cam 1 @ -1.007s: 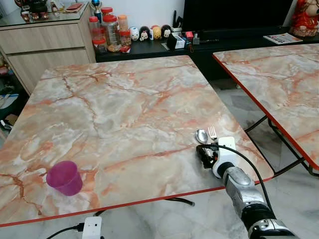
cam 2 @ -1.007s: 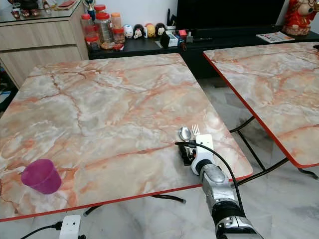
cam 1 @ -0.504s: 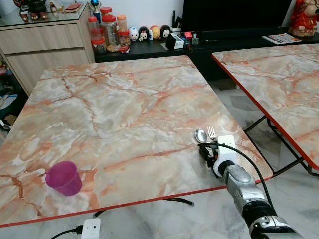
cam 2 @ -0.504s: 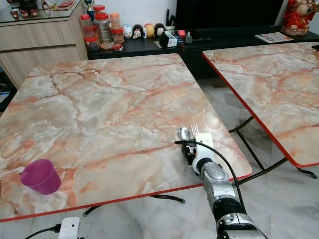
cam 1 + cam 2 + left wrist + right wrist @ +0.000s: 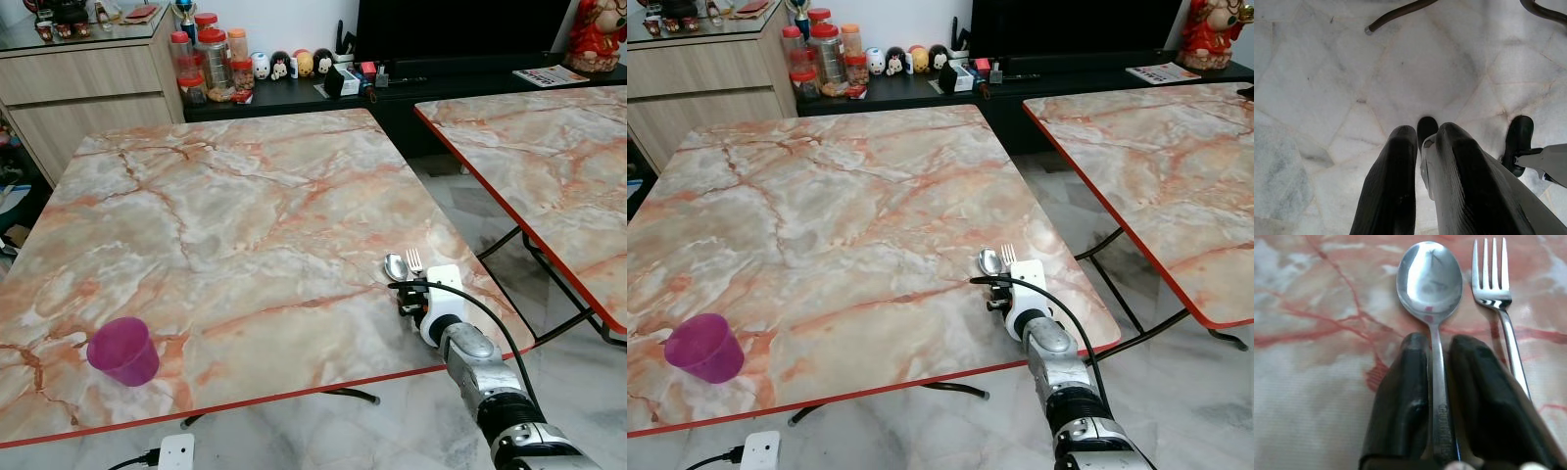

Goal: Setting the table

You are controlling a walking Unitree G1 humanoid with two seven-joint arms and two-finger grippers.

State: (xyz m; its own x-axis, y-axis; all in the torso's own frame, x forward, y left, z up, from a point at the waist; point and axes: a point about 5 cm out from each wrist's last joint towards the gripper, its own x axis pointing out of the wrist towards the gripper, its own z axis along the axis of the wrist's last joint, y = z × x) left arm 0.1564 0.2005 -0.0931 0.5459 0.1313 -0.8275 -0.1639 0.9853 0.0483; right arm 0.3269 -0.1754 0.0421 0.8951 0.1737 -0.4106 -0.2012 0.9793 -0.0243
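Observation:
A silver spoon (image 5: 395, 266) and a fork (image 5: 415, 259) lie side by side near the front right corner of the marble table (image 5: 245, 196). My right gripper (image 5: 409, 296) rests on the table just in front of them. In the right wrist view the spoon (image 5: 1430, 276) runs its handle between the two black fingers (image 5: 1405, 396), which are shut on it, and the fork (image 5: 1491, 269) lies free beside them. A purple cup (image 5: 122, 350) stands upright at the front left of the table. My left gripper (image 5: 1422, 132) hangs over the floor with its fingers slightly apart.
A second marble table (image 5: 549, 147) stands to the right across a narrow gap of tiled floor. Behind are a wooden cabinet (image 5: 88, 83) and a low black stand with jars (image 5: 211, 64). The white housing of my left gripper is over the floor in front.
The view has shifted slightly. My right gripper stays at the spoon's handle and the spoon, fork and cup keep their places.

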